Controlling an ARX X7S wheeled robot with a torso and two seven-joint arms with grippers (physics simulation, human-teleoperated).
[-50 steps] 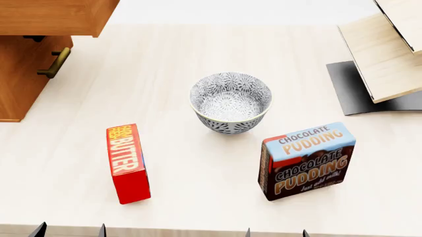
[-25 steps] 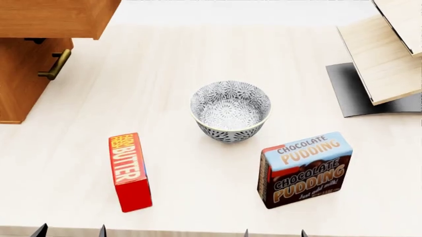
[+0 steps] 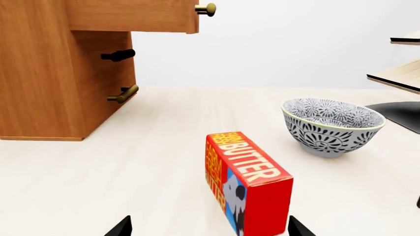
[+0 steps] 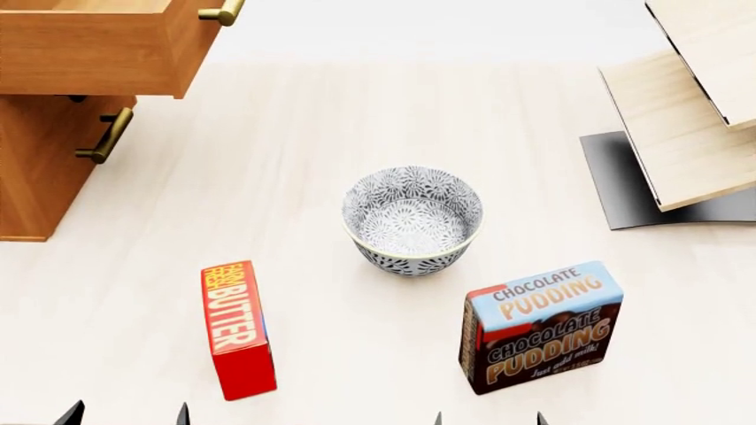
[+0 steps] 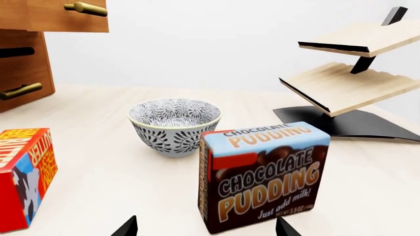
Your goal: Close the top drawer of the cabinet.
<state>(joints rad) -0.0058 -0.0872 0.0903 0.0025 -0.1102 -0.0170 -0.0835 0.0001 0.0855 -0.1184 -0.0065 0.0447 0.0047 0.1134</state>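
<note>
1. Top drawer (image 4: 101,49): upper left of the head view, pulled out well past the cabinet (image 4: 42,168) face below it. Brass bar handle (image 4: 222,12) at the drawer's front edge.
2. Lower drawer front carries a darker brass handle (image 4: 104,135), sitting under the overhang of the open drawer.
3. Cabinet stands on the pale worktop (image 4: 296,133), at its left edge in the head view.
4. Left pincer (image 3: 204,230): only two dark finger tips show at the bottom edge of the left wrist view, set wide apart, nothing between them. Reads as spread.
5. Right pincer (image 5: 204,227): same picture in the right wrist view, two tips wide apart, holding nothing.
6. Both pincers lie low in the head view, well apart from the drawer.
7. Butter box (image 4: 237,328): lower left of centre, standing on its long narrow side.
8. Patterned bowl (image 4: 412,220): centre of the head view, upright.
9. Chocolate pudding box (image 4: 539,325): lower right, standing, near the bowl but not touching.
10. Light-wood slanted rack (image 4: 697,97) on a dark base, upper right.
</note>
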